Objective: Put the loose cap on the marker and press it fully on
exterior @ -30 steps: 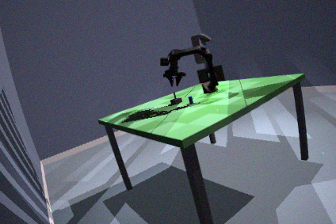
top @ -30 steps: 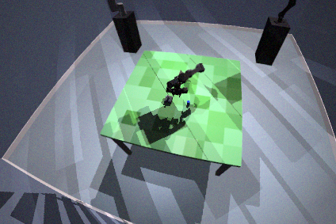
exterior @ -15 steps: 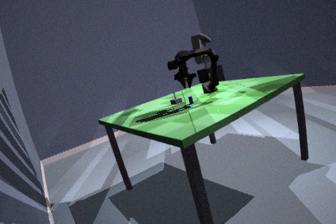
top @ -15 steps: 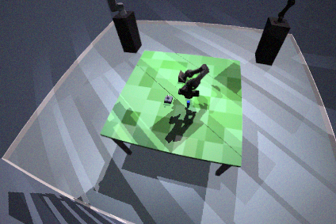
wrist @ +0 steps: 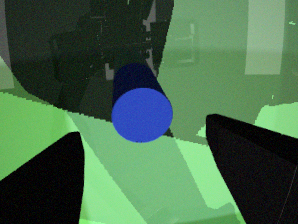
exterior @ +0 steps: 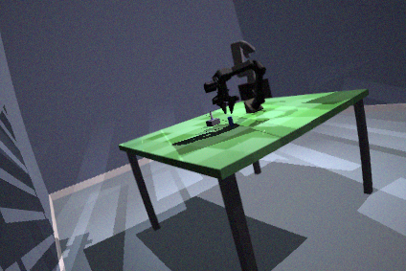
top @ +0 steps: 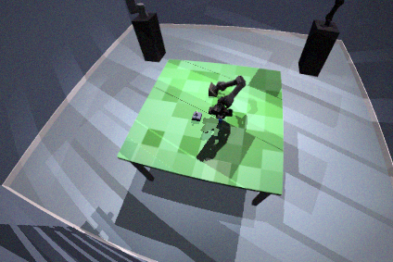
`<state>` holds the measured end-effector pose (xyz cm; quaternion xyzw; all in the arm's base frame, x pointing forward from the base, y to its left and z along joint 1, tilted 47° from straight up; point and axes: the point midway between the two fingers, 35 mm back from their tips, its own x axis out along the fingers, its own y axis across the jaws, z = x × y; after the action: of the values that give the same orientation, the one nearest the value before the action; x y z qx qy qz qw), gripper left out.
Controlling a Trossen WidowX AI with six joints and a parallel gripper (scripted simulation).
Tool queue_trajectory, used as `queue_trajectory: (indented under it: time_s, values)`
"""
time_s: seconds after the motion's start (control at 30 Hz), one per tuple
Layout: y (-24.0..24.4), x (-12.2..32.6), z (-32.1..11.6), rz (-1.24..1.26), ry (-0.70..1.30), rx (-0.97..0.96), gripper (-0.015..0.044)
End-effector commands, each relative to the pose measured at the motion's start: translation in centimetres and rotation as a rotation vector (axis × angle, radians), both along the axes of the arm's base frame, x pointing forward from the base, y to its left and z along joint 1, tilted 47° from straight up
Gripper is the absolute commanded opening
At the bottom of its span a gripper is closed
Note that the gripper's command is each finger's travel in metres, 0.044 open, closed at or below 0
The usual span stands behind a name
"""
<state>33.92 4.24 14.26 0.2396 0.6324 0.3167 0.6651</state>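
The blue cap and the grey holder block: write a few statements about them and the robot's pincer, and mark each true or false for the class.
1. The small blue cylindrical cap stands upright on the green table. True.
2. The black pincer is clamped on the cap. False: its fingers stand apart above the cap, holding nothing.
3. The marker stands upright in the small grey holder block. True.
4. The cap is already on the marker. False: it stands apart, beside the holder block.
5. The wrist view shows the cap's round blue top. True.
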Motion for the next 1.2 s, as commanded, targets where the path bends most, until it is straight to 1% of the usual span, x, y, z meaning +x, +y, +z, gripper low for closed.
queue_trajectory:
  time_s: [0.0, 1.07, 1.17]
  values:
    - [0.4, 0.0, -0.4, -0.007, 0.004, 0.004, 0.0243]
    - [4.0, -0.1, -3.9, -0.007, 0.003, 0.007, 0.0243]
    - [4.0, -0.1, -3.9, -0.007, 0.003, 0.007, 0.0164]
